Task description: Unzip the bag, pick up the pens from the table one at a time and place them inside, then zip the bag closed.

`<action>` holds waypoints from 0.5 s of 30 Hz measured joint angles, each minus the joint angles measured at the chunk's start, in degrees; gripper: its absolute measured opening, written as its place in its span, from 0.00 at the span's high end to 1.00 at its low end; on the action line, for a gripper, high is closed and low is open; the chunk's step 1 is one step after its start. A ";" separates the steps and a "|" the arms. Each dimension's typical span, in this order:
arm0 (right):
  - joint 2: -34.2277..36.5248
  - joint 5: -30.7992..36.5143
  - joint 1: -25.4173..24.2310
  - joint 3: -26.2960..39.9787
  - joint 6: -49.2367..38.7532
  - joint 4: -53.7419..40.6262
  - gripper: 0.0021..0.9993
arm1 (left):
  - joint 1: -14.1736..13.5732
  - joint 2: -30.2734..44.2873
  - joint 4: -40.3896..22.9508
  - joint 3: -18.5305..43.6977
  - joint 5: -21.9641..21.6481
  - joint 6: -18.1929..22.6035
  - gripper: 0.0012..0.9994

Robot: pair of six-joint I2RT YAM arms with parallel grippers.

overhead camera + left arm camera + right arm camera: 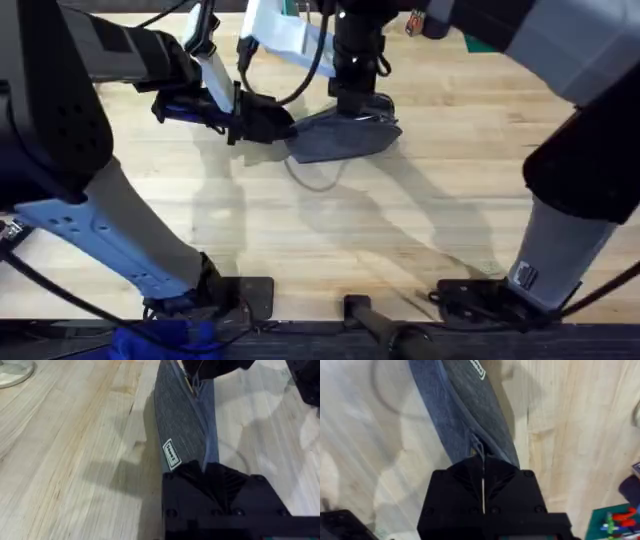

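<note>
I've got the bag (340, 138) held up above mid-table (300, 250), toward the far side, pinned at both ends. My left gripper (207, 467) is clenched on the near end of the fabric; my right gripper (482, 462) is clamped at the other end w/ fingers pressed together on what looks like the zipper pull (thin metal tab, I judge).

Handling: soft cloth, light, will bunch and slide on the wood unless one end stays anchored. Best hold is the end seam plus the pull tab, not the limp middle.

Right wrist view shows the zipper line (479, 450) running into my fingers; overhead hides that under the arms. Left wrist view shows the white label (170, 453).
</note>
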 joint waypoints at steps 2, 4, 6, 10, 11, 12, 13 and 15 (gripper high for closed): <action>-0.46 -1.65 -1.05 0.00 0.16 -0.59 0.97 | 0.00 0.00 -0.02 0.00 0.00 0.00 0.96; -1.04 -3.37 -2.49 0.00 0.22 -1.30 0.97 | 0.00 0.02 -0.01 0.00 -0.01 0.00 0.96; -1.74 -5.79 -4.16 0.00 0.38 -1.90 0.97 | 0.00 0.01 0.01 0.00 -0.01 0.00 0.96; -2.81 -11.46 -7.98 -0.16 0.45 -2.99 0.97 | 0.11 0.02 0.04 0.00 0.00 0.00 0.96; -2.81 -11.93 -8.31 -0.57 0.47 -2.95 0.97 | 0.11 0.02 0.04 0.00 0.00 0.00 0.96; -2.85 -12.11 -8.57 -1.08 0.49 -2.95 0.97 | 0.11 0.02 0.04 0.00 -0.02 0.00 0.96; -2.90 -12.15 -8.83 -1.81 0.61 -2.97 0.97 | 0.11 0.02 0.03 0.00 -0.03 -0.01 0.96; -2.90 -12.15 -9.37 -3.44 0.64 -2.95 0.97 | 0.11 0.02 0.02 0.00 -0.09 -0.02 0.96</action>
